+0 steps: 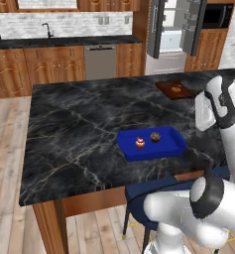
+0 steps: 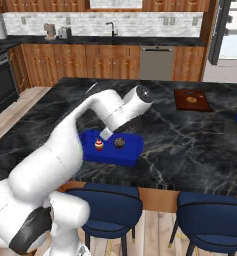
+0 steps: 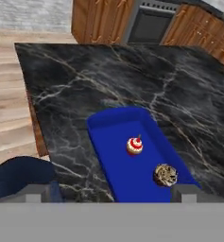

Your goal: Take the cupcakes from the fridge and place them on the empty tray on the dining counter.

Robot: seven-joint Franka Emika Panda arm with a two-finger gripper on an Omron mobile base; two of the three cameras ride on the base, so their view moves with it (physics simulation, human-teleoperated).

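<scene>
Sitting: two cupcakes, red-topped cupcake (image 1: 140,143) left and brown cupcake (image 1: 155,136) right, inside the blue tray (image 1: 173,147), where the job wants them.
Tray spot: near edge of the black counter (image 1: 79,124).
Pincer (image 3: 113,193): wide open, holding nothing, above the tray.
Fridge (image 1: 176,30): far, doors open.
Count: two cupcakes, two trays, one brown board (image 1: 174,90) with one pastry, two stools (image 2: 107,205).
</scene>
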